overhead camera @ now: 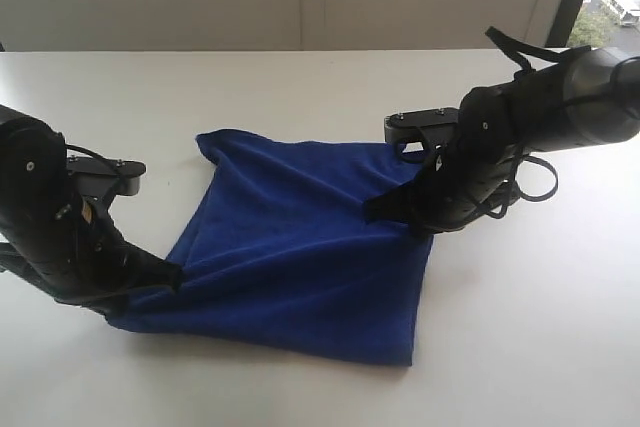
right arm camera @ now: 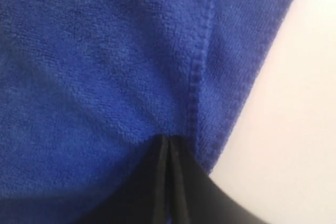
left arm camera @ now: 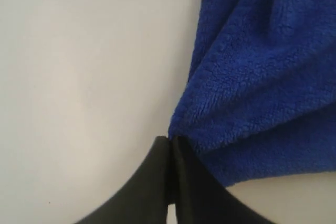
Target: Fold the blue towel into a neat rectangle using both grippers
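Exterior view: blue towel (overhead camera: 300, 247) stretches diagonally, left claw (overhead camera: 177, 276) to right claw (overhead camera: 370, 209).

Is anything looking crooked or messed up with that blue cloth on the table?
Only the blue towel looks askew: it lies lopsided on the white table, pulled into ridges where the left pincer and right pincer pinch its two sides. That fits a fold in progress. No tears or spills show.

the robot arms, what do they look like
Both the left arm and right arm are bulky, rounded, glossy black. Each carries a flat grey plate near the wrist. Loose black cables loop off the right one. The jaws are narrow, black, tapering.
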Robot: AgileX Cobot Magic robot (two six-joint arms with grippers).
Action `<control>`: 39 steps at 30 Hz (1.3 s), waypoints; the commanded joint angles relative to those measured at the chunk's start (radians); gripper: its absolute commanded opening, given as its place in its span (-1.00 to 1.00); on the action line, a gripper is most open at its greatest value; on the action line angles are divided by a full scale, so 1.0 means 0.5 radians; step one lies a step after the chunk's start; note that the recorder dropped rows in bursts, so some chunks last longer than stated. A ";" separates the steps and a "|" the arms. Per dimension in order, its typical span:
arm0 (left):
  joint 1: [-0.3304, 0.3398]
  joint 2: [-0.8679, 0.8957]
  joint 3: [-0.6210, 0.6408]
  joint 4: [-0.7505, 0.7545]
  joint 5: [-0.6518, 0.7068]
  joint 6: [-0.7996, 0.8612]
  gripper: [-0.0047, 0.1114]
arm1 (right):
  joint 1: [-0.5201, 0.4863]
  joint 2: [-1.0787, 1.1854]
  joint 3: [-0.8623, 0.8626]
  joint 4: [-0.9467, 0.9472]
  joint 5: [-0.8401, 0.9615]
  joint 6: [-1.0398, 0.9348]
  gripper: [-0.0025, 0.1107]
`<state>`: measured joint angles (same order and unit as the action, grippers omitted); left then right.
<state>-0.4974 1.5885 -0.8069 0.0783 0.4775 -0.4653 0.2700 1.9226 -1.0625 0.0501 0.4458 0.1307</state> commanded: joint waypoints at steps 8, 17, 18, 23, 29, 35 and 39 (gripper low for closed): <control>-0.007 -0.021 0.017 0.025 0.079 -0.010 0.73 | -0.002 0.025 0.008 -0.002 0.043 0.005 -0.96; -0.007 -0.064 -0.083 0.021 -0.388 -0.007 0.47 | -0.002 0.025 0.008 -0.002 0.038 0.005 -0.96; -0.007 -0.052 -0.083 0.021 -0.396 -0.007 0.39 | -0.002 0.025 0.008 -0.002 0.038 0.005 -0.96; -0.007 0.115 -0.083 -0.002 -0.444 0.038 -0.22 | -0.002 0.025 0.008 -0.002 0.030 0.005 -0.96; -0.012 0.130 -0.083 -0.018 -0.542 0.076 -0.03 | -0.002 0.025 0.008 -0.002 0.016 0.005 -0.96; -0.105 0.130 -0.083 -0.022 -0.571 0.106 0.05 | -0.002 0.025 0.008 -0.002 -0.001 0.005 -0.96; -0.125 0.151 -0.083 -0.022 -0.599 0.106 0.05 | -0.002 0.025 0.008 -0.002 -0.001 0.005 -0.96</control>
<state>-0.5509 1.6582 -0.8500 0.0711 0.1784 -0.4170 0.2700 1.9226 -1.0625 0.0501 0.4458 0.1307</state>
